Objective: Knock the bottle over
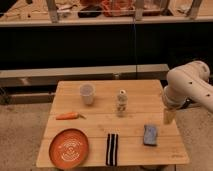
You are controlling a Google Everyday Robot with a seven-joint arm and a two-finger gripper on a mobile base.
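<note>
Jaws right of upright bottle [121, 102]

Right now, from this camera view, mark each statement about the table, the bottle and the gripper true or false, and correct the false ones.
1. The bottle stands upright. True.
2. The gripper touches the bottle. False: it hangs by the right edge of the table, apart from the bottle.
3. The carrot lies on the orange plate. False: it lies on bare wood beyond the plate.
4. The white cup stands beside the bottle, apart from it. True.
</note>
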